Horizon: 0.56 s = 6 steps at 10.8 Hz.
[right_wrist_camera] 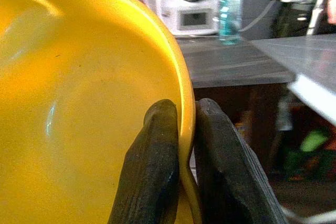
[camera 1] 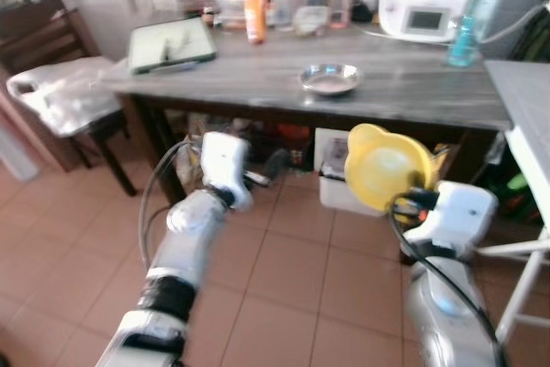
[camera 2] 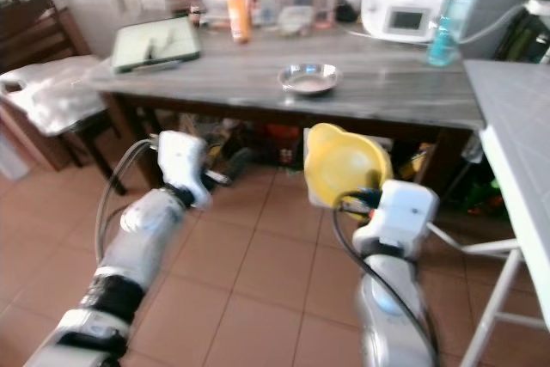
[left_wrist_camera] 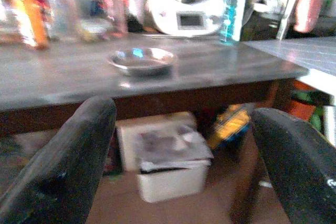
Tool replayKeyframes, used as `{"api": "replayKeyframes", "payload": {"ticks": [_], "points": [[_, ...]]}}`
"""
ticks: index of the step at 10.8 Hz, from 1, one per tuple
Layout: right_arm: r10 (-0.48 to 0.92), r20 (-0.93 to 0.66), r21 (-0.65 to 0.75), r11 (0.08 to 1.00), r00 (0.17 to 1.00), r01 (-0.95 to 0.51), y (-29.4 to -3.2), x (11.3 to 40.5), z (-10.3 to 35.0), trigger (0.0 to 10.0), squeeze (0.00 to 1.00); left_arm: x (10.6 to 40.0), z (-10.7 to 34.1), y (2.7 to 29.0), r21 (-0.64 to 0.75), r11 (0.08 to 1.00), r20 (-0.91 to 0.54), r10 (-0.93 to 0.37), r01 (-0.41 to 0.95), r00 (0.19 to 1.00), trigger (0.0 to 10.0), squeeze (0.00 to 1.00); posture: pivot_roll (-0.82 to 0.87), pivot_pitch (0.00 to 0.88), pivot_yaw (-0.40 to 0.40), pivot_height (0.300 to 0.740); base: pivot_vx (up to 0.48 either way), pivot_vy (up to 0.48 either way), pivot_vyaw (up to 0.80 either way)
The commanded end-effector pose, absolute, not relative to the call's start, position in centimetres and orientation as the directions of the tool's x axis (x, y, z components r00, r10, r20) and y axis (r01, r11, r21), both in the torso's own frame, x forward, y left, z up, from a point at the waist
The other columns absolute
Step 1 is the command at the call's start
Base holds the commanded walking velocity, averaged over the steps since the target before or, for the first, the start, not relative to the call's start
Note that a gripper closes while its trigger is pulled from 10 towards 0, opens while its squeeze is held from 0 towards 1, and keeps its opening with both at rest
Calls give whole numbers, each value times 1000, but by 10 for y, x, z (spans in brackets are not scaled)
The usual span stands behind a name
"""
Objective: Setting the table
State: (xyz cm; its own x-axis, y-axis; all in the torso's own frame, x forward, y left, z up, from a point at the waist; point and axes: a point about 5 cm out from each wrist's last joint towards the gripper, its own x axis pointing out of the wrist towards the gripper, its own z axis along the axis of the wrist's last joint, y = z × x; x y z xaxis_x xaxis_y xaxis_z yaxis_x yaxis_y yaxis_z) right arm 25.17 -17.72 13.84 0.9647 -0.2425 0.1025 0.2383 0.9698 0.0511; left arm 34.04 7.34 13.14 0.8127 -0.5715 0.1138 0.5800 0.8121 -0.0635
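Two arms raised before a dark wooden table [camera 1: 258, 92] in the head views: right gripper [camera 1: 412, 195] clamped on the rim of a yellow bowl [camera 1: 382, 165], held in the air below the table's front edge; left gripper [camera 1: 273, 165] lower left, carrying nothing; small metal dish [camera 1: 329, 79] resting on the tabletop, blue water bottle [camera 1: 471, 23] and white kitchen appliance [camera 1: 421, 2] behind

Left wrist view: black fingers [left_wrist_camera: 68, 166] spread wide apart, metal dish straight ahead on the table

Right wrist view: fingers [right_wrist_camera: 157, 166] pinching the yellow bowl's rim, one inside, one outside
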Motion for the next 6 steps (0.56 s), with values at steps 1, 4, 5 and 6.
{"api": "replayKeyframes", "payload": {"ticks": [1, 4, 5, 6], "points": [[-214, 138, 76, 976, 967, 206, -167, 253, 146, 10000, 0, 344, 136, 87, -34, 828, 118, -553, 560, 825, 10000, 0, 29, 11, 61, 740, 382, 0, 0], [-217, 149, 81, 975, 965, 207, -167, 252, 148, 10000, 0, 344, 136, 86, -34, 824, 119, -559, 566, 821, 10000, 0, 20, 15, 65, 740, 377, 0, 0], [-223, 150, 75, 974, 963, 214, -170, 250, 148, 10000, 0, 344, 136, 83, -37, 821, 121, -562, 570, 818, 10000, 0, 12, 15, 65, 740, 379, 0, 0], [-224, 150, 74, 974, 963, 215, -170, 249, 148, 10000, 0, 344, 136, 82, -39, 819, 122, -564, 572, 817, 10000, 0, 10, 13, 64, 740, 375, 0, 0]]}}
